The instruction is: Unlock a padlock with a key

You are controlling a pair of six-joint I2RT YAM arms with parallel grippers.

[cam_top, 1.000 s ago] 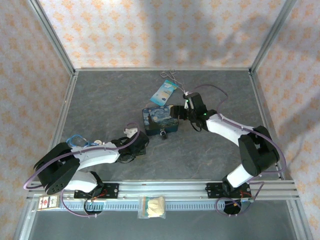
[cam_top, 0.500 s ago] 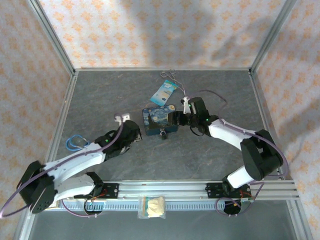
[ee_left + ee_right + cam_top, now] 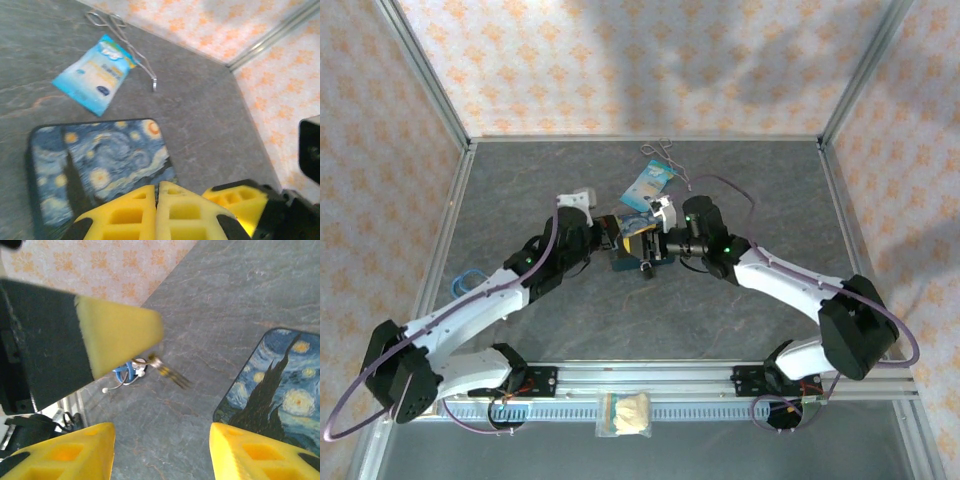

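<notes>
Padlock (image 3: pixel 646 268) lies on the counter (image 3: pixel 760 180) just beside the near edge of the starry tin (image 3: pixel 100 165). Over the tin, left fingers (image 3: pixel 130 215) pressed together, the key sticking out from them; right fingers (image 3: pixel 65 452) apart, empty, over the tin's middle. Much of the tin hidden under them. Beyond the tin: blue packet (image 3: pixel 95 75), then metal forceps (image 3: pixel 125 35).

Padlock (image 3: pixel 645 269) just before the tin (image 3: pixel 110 165), packet (image 3: pixel 648 185) behind it.
</notes>
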